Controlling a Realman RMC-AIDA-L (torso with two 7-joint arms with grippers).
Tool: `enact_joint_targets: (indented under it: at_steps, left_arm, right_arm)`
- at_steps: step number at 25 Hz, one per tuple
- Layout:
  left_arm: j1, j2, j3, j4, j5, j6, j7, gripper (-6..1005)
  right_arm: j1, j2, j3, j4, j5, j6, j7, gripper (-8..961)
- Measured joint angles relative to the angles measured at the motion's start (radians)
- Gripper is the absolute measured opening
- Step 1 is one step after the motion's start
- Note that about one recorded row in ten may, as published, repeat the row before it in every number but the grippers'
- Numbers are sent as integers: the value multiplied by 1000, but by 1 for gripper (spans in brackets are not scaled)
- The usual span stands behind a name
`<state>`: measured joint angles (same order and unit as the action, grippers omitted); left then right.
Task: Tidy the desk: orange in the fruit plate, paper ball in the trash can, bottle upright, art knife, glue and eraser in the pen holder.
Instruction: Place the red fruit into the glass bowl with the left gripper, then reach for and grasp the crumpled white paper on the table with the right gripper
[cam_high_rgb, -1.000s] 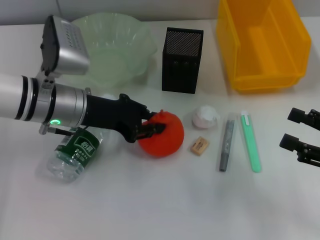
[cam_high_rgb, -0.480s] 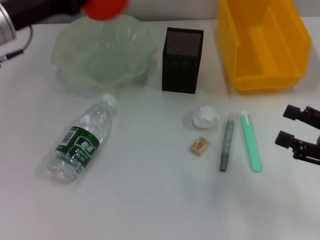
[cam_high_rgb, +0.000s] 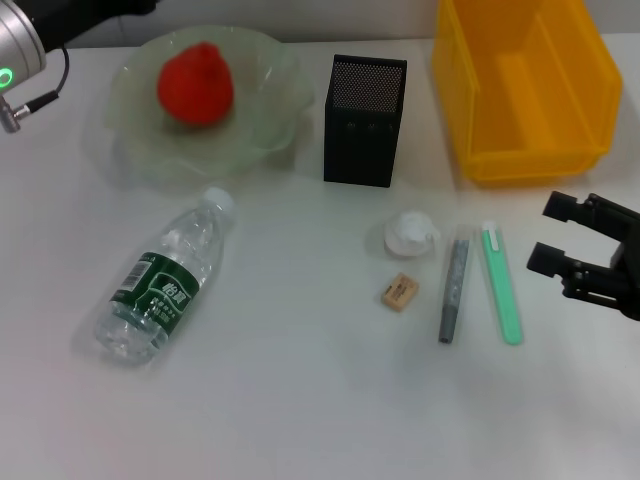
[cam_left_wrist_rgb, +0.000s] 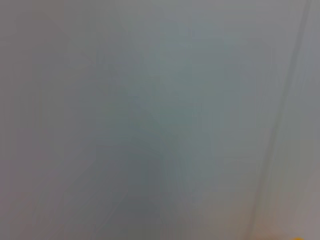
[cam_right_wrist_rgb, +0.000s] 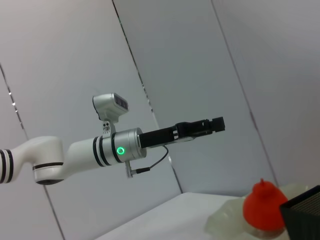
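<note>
Head view: you see the orange (cam_high_rgb: 195, 83) resting inside the fruit plate (cam_high_rgb: 270, 135), so step 1 appears complete; the left arm sits raised at the far-left corner with its gripper out of frame. The bottle (cam_high_rgb: 163, 278) lies on its side on the desk (cam_high_rgb: 300, 400). The paper ball (cam_high_rgb: 411, 232), eraser (cam_high_rgb: 399, 291), grey glue stick (cam_high_rgb: 453, 291) and green art knife (cam_high_rgb: 501, 283) lie in front of the pen holder (cam_high_rgb: 364, 120) and trash can (cam_high_rgb: 525, 90). The right gripper (cam_high_rgb: 565, 240) hovers just beside the knife, fingers spread, holding nothing. Left wrist view: only a blank surface shows. Right wrist view: the left gripper (cam_right_wrist_rgb: 218, 123) hangs high above the orange; you cannot tell its finger state. Next, you likely need the right gripper lowered over 1 nearby item.
</note>
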<state>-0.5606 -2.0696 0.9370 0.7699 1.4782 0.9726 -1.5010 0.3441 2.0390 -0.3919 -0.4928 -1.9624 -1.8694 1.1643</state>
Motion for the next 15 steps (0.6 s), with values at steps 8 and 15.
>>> enact_joint_targets:
  at_steps: [8,15]
  left_arm:
    - [81,59,-4,2,37,495,64,610]
    - [172,96,-10,17,225,806,131,831]
  right_arm:
    - [69,-9,-113,-264,-40,-66,250,762]
    - [141,-14,-330,-753,-165,-94,643,755]
